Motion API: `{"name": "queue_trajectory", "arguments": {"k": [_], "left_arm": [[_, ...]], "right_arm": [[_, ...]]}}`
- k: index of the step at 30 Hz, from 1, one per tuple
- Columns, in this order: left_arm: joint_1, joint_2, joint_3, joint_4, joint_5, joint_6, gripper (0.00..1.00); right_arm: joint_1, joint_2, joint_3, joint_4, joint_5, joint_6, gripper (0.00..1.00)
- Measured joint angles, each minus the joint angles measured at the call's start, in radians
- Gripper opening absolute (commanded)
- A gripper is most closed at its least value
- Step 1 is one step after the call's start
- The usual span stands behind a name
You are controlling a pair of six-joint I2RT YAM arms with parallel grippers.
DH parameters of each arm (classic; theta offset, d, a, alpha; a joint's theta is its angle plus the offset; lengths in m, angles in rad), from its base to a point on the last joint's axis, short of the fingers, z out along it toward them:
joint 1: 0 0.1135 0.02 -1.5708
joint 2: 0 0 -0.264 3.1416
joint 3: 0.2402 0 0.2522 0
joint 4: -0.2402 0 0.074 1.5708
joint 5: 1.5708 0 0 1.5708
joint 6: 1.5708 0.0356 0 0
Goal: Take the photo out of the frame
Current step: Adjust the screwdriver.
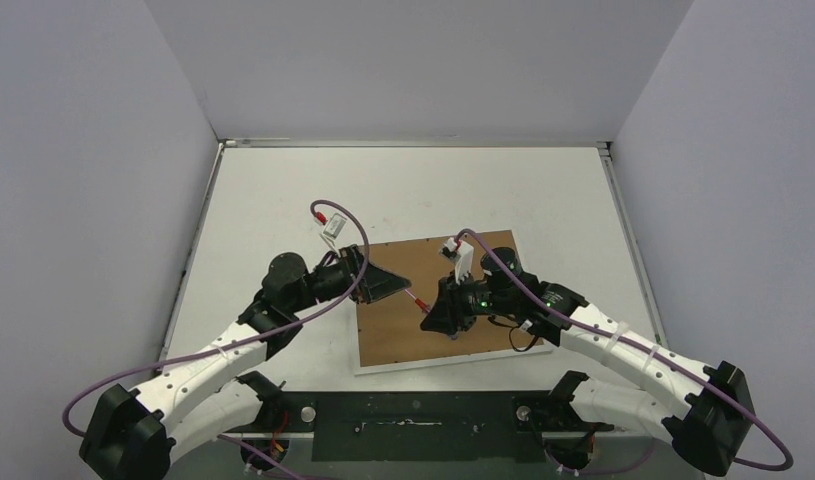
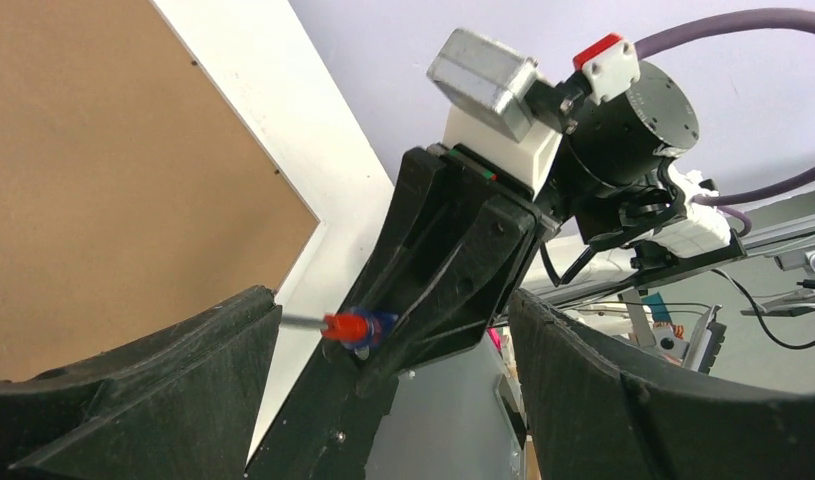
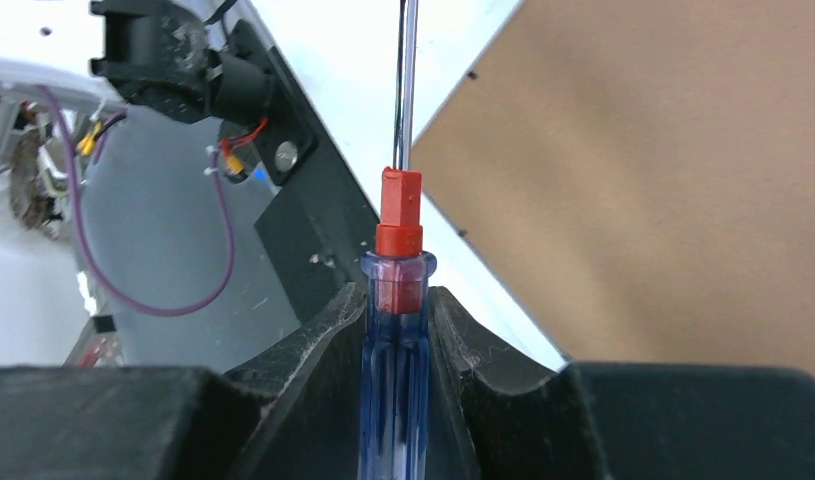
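The frame (image 1: 453,275) lies face down on the table, its brown fibreboard back (image 2: 113,180) up inside a narrow white border (image 3: 453,255). The photo is hidden under it. My right gripper (image 1: 433,312) hovers over the frame's middle, shut on a small screwdriver (image 3: 397,330) with a blue handle and a red collar. The metal shaft (image 1: 417,299) points left toward my left gripper (image 1: 396,283). That gripper stands open over the frame's left edge with nothing between its fingers (image 2: 183,390). In its wrist view the screwdriver (image 2: 355,326) shows ahead, apart from both pads.
A black mounting plate (image 1: 413,425) runs along the near table edge between the arm bases. Purple cables (image 1: 333,215) loop above both arms. Grey walls close in the white table (image 1: 283,190) on three sides.
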Motion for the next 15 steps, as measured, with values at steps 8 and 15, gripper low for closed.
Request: {"name": "queue_trajectory", "arguments": {"k": [8,15], "left_arm": [[0.000,-0.094,-0.016,-0.101,-0.046,0.023,0.84],[0.000,-0.071,-0.016,-0.126,-0.073,0.020,0.77]], "right_arm": [[-0.001,-0.003,0.011,-0.028,0.115,-0.012,0.00],[0.005,-0.003,0.011,0.018,0.087,0.011,0.00]]}}
